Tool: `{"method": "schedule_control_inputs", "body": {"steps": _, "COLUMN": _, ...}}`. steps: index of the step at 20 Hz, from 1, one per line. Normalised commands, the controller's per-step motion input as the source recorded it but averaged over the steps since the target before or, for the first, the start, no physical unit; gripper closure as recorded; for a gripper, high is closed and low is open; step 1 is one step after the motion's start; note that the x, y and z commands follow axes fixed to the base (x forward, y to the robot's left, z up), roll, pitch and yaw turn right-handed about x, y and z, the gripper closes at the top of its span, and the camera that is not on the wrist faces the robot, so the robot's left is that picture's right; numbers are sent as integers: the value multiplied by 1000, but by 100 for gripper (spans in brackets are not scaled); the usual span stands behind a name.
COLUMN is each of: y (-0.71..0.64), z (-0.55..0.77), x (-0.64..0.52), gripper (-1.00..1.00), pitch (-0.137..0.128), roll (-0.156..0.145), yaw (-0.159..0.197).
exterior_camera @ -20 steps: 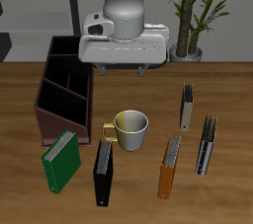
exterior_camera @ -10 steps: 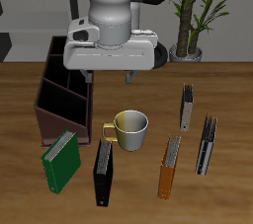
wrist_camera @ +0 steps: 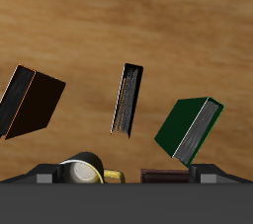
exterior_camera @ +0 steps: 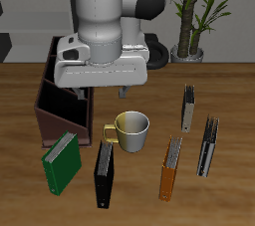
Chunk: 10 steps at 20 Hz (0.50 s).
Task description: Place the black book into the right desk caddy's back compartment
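The black book [exterior_camera: 104, 175] stands upright near the table's front edge, between the green book [exterior_camera: 60, 160] and the mug [exterior_camera: 129, 130]. In the wrist view the black book [wrist_camera: 126, 100] shows edge-on, well apart from the gripper. The right desk caddy [exterior_camera: 52, 118] is a long maroon box with a black inside, and the arm hides its far part. One end section [exterior_camera: 60, 103] shows, but I cannot tell whether it is the back compartment. My gripper [exterior_camera: 98, 93] hangs above the caddy's inner edge, farther back than the mug. It is open and holds nothing.
An orange book [exterior_camera: 171, 167] lies beside the mug near the front edge. Two dark grey books [exterior_camera: 188, 108] [exterior_camera: 208, 145] lie beyond it. A potted plant [exterior_camera: 189, 31] stands at the back. The mug [wrist_camera: 84, 172] sits close under the gripper.
The arm has swung sideways toward the caddy and come lower and nearer the front edge. The gripper stays open, and no book has moved.
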Motion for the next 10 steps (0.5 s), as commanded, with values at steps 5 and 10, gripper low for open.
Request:
{"method": "schedule_control_inputs", "body": {"steps": 5, "y": -85, "z": -169, "x": 146, "gripper": -100, "pitch": -17, "roll": -8, "yaw": 21}}
{"method": "schedule_control_inputs", "body": {"steps": 10, "y": 28, "z": -149, "x": 92, "gripper": -100, "pitch": -7, "roll": 5, "yaw": -13}}
